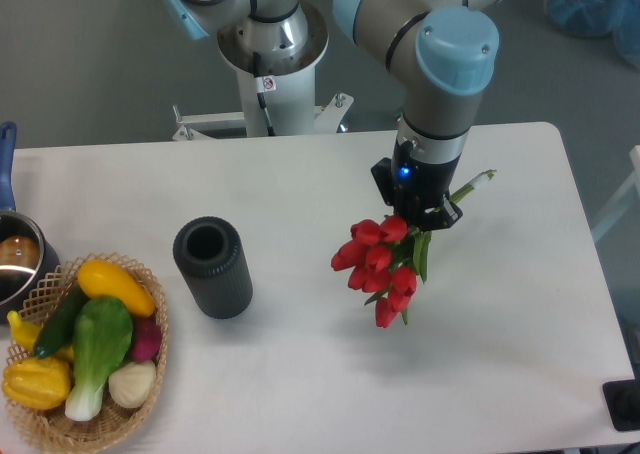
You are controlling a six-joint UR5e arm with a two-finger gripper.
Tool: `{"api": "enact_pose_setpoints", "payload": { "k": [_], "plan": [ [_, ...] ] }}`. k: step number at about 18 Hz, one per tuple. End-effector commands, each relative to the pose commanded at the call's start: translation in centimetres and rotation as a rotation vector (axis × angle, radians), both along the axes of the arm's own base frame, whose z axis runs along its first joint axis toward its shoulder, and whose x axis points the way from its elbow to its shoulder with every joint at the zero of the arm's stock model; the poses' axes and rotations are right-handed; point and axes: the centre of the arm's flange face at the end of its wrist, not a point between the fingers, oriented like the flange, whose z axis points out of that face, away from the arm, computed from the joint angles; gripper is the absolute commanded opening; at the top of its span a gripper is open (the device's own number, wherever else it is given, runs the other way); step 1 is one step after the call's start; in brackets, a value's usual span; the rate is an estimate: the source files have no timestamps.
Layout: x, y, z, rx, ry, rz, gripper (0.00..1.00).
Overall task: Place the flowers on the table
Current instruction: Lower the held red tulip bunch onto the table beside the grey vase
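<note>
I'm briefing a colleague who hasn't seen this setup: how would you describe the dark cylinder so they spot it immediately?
On the white table, look left of centre, between the wicker basket of toy vegetables and the red flowers at the gripper. The dark cylinder stands alone there, upright and open-topped. It is the only plain, near-black, hollow thing among colourful neighbours.

Looks like a robotics lab or test cell: an industrial arm (440, 54) on a white pedestal base (270, 74) bolted behind the far edge of a bare white table (300, 374) with rounded corners, over plain grey floor (80, 54) (props staged: toy vegetables in a wicker basket (85, 414) at the near left corner).
</note>
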Motion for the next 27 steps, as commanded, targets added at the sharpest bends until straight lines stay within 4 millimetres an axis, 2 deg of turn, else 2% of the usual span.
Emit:
{"api": "enact_pose_setpoints", "payload": {
  "k": [5,9,16,18,20,24,27],
  "plan": [
    [-0.1,-0.1,0.3,0.003,0.002,0.003,0.1],
    [0.0,-0.1,-0.5,-0.004,-0.007,0.005,0.1],
    [1.4,-0.2,-5.8,-0.054,-0.092,-0.006,0.09],
    [2.7,0.7,-7.0,-0.067,-0.11,-0.032,0.14],
    [3.1,0.6,-7.7,-0.075,-0.123,-0.035,0.19],
    [4.2,1.8,-8.1,-0.079,-0.131,-0.057,0.34],
    [5.1,2.8,-8.7,-0.086,-0.136,-0.075,0.39]
  ]
}}
